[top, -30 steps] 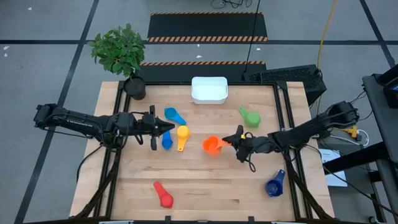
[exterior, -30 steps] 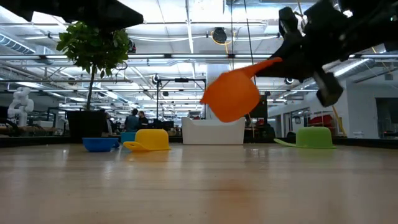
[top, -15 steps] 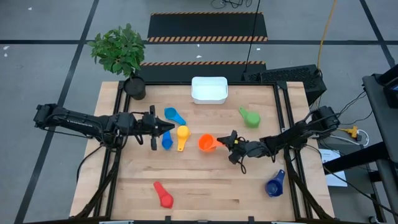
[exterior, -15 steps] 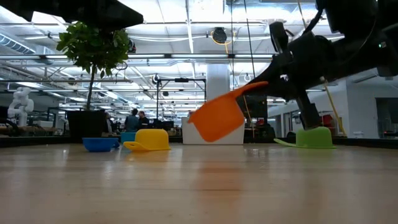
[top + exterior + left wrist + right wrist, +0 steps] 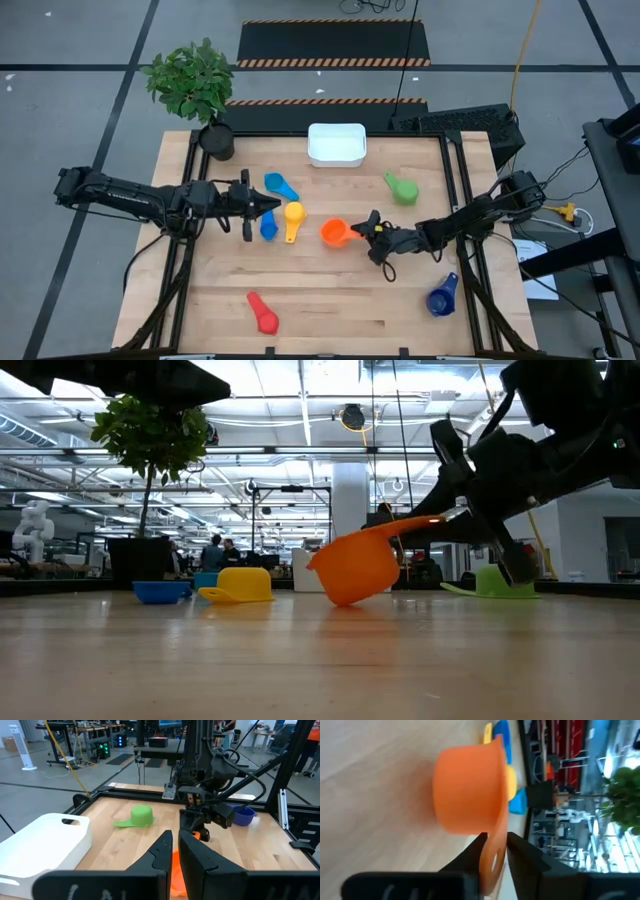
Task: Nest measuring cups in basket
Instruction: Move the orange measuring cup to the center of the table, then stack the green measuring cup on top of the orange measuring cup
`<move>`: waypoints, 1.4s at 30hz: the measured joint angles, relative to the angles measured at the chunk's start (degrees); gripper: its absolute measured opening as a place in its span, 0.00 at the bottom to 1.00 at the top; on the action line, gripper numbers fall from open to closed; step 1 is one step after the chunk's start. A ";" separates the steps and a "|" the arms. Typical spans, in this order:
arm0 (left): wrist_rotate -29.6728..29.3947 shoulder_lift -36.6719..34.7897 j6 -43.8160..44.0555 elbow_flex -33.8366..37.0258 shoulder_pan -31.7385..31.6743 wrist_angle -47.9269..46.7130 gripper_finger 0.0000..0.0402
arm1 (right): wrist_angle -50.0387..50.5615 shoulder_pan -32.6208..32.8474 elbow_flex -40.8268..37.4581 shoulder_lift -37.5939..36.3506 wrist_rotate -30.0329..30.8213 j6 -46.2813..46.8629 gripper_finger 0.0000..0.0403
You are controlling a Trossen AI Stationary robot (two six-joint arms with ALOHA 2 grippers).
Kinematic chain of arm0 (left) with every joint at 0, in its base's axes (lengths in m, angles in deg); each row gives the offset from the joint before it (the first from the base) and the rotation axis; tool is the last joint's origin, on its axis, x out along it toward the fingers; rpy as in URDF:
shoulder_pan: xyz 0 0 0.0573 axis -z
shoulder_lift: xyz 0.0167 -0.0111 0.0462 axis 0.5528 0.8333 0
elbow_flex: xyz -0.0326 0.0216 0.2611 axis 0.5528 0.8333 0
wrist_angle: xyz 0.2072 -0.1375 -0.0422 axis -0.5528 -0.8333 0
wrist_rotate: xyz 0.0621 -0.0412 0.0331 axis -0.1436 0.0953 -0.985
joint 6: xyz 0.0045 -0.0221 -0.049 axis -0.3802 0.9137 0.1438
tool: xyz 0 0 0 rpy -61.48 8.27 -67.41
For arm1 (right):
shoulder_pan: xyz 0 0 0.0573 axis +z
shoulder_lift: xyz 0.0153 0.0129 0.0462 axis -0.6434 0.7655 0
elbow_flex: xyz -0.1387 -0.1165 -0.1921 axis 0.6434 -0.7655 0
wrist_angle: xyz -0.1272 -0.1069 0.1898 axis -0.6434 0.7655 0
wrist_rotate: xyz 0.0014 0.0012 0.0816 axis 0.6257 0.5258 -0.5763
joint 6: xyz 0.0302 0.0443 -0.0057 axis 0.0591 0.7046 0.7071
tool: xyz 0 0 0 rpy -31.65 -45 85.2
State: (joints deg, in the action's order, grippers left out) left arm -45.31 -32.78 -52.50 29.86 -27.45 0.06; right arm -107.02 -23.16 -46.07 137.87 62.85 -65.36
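Note:
My right gripper (image 5: 364, 230) is shut on the orange measuring cup (image 5: 335, 233) near the table's middle; the low view shows that cup (image 5: 350, 570) tilted. My left gripper (image 5: 272, 204) hovers shut over the light blue cup (image 5: 280, 186), the blue cup (image 5: 268, 226) and the yellow cup (image 5: 292, 220), touching none. The green cup (image 5: 402, 188) lies mouth down to the right. The red cup (image 5: 262, 313) and the dark blue cup (image 5: 441, 296) lie near the near edge. The white basket (image 5: 336, 145) stands at the far edge. My right gripper pinches the orange cup's flat handle (image 5: 495, 854) between its two fingers, which lie along the handle. It comes slanting down from the table's right side. The cup (image 5: 350, 570) hangs tilted, handle end high, its bottom (image 5: 345, 600) at the table top; touching or not, I cannot tell.
A dark pot with a green plant (image 5: 215, 138) stands at the far left corner. Black frame rails (image 5: 462, 190) run along both table sides. Bare wood lies between the red and dark blue cups and in front of the basket.
My right gripper has come down and a little toward the table's left, carrying the orange cup from well above the table down to the table top. The cup has stayed tilted in the hold.

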 joint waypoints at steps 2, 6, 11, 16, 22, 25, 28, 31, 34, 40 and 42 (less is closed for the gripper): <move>0.00 0.00 0.15 0.00 0.02 0.00 0.08 | 1.21 0.00 0.00 -0.01 0.01 2.01 0.19; 0.00 0.00 0.30 0.02 0.02 0.00 0.08 | 3.96 0.21 0.00 -1.77 -2.31 9.34 0.25; 0.00 0.00 1.58 0.02 0.02 -0.01 0.08 | 14.09 0.96 0.00 -6.10 -6.31 20.23 0.32; -0.02 0.00 2.53 0.02 0.42 -0.02 0.08 | 24.47 2.50 -0.06 -11.41 -6.31 28.24 0.40; 0.00 0.00 2.58 0.04 1.94 -0.01 0.08 | 33.73 3.17 -0.02 -18.30 -6.47 34.26 0.50; 0.00 0.00 2.58 0.04 2.56 0.00 0.08 | 39.60 3.10 -0.02 -21.65 -7.03 36.87 0.54; -0.02 0.00 2.59 0.05 3.03 0.19 0.08 | 45.07 3.03 -0.04 -25.40 -4.46 41.98 0.56; -0.02 0.00 2.57 0.07 3.02 2.00 0.08 | 48.01 2.99 -0.07 -29.17 2.77 47.78 0.56; -0.05 -0.02 1.69 0.08 3.02 4.08 0.08 | 47.67 2.09 0.11 -32.49 10.77 52.11 0.56; -0.22 -0.01 -2.21 0.09 2.00 6.14 0.08 | 47.76 -5.30 5.51 -35.06 13.02 57.75 0.55; -0.23 -0.02 -3.58 0.08 1.12 6.12 0.08 | 49.71 -8.79 8.59 -34.37 10.05 58.15 0.53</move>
State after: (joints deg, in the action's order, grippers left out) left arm -45.54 -32.80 -56.08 29.94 -26.33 6.18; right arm -57.31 -31.95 -37.48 103.50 72.90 -7.21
